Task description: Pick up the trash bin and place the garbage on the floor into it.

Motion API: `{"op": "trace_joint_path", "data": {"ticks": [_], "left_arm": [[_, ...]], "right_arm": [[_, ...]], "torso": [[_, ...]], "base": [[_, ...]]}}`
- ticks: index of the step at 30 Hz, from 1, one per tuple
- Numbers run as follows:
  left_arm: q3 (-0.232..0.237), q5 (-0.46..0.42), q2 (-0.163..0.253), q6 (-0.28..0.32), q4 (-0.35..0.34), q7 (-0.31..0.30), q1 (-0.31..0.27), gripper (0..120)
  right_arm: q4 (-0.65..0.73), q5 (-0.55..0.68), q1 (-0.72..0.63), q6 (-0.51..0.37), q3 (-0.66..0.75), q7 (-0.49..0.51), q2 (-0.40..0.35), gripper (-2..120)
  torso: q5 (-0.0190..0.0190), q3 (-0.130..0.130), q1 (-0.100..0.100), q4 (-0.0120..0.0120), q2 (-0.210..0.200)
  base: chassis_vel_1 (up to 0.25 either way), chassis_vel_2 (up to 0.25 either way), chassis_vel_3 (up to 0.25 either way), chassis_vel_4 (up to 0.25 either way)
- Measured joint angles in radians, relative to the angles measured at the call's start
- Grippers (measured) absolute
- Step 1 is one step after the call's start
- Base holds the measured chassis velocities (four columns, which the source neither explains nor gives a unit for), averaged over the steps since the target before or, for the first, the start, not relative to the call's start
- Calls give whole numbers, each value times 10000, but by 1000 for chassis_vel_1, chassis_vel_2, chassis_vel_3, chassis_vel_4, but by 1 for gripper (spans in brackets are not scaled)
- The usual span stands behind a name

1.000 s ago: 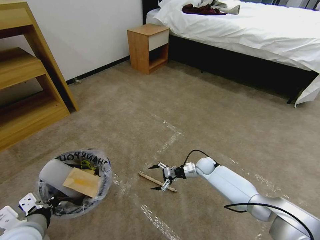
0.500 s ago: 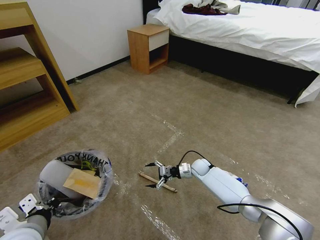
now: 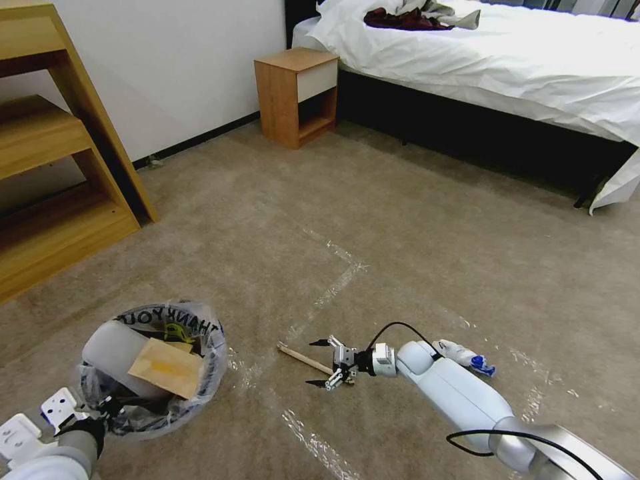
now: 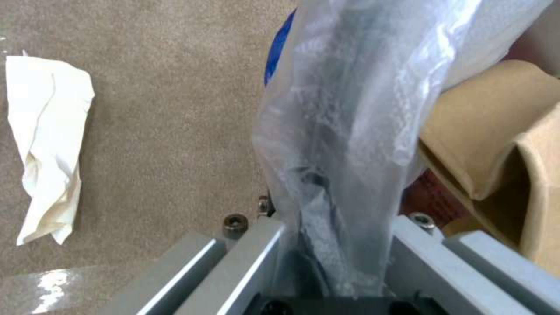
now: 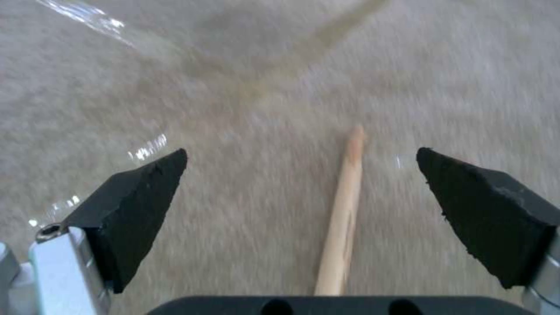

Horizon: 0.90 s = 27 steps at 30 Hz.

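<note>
The trash bin [image 3: 155, 363], lined with a clear "THANK YOU" bag, hangs at the lower left over the floor [image 3: 413, 247]. It holds a brown cardboard scrap [image 3: 167, 367] and a pale roll. My left gripper [image 3: 105, 405] is shut on its bagged rim [image 4: 332, 205]. My right gripper [image 3: 319, 363] is open, low over the carpet, with its black fingertips [image 5: 146, 192] either side of a thin wooden stick [image 5: 343, 210] lying flat. A white-blue wad [image 3: 463, 354] lies beside the right forearm. Crumpled white paper [image 4: 50, 144] lies on the carpet by the bin.
A wooden shelf unit [image 3: 53, 153] stands at the left, with a small nightstand [image 3: 297, 93] by the far wall. A white-sheeted bed [image 3: 507, 60] runs along the back right. Shiny tape lines [image 3: 333, 283] cross the open carpet between them.
My right arm has dropped lower and drawn back a little, with the open gripper still astride the stick. The white-blue wad now shows behind the forearm. The bin and left gripper have held still.
</note>
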Motion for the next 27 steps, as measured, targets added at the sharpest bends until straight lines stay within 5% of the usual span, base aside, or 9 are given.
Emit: {"op": "trace_joint_path", "data": {"ticks": [14,27], "left_arm": [[102,138,35,-27,-6,15,87,0],[175,184,89,-45,137,21,27,0]], "right_arm": [[-1052,155,-251,-1143,269,831,229,100],[-1620,288,-103,-1008,375,796,659,100]], "torso": [[-3,0,0,0,0],[-3,0,0,-1,0]], "base": [[0,0,0,0],[0,0,0,0]]}}
